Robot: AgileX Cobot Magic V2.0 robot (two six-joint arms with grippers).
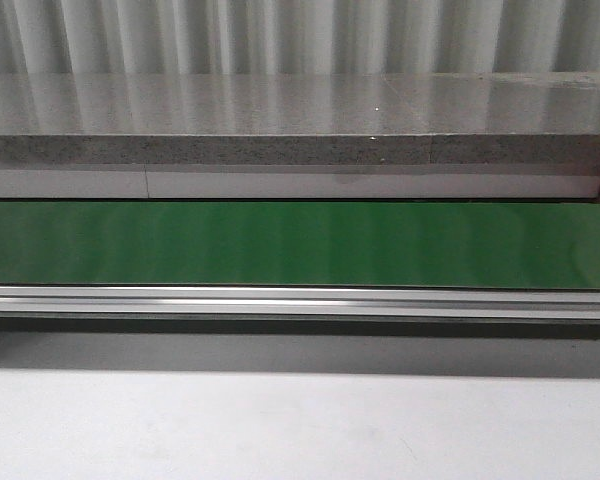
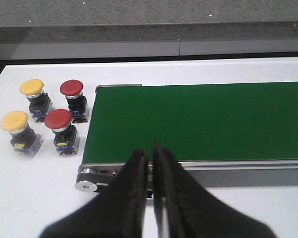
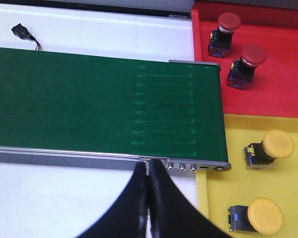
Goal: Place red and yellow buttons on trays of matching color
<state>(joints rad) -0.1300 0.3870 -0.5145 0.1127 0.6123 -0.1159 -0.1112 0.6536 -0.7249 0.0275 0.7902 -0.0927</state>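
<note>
Left claw (image 2: 151,153) clenched, empty, over belt (image 2: 198,119) end; right claw (image 3: 148,171) clenched, empty; four buttons beside belt, four on trays.

Conveyor belt (image 1: 300,243) matt green; frame rail (image 1: 300,300) brushed metal; red tray (image 3: 278,74) smooth plastic.

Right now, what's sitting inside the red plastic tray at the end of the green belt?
Two red mushroom-head push buttons stand upright inside the red plastic tray, apart from each other. No yellow ones are in it. The tray's far right runs out of frame, so anything there is unseen.
</note>
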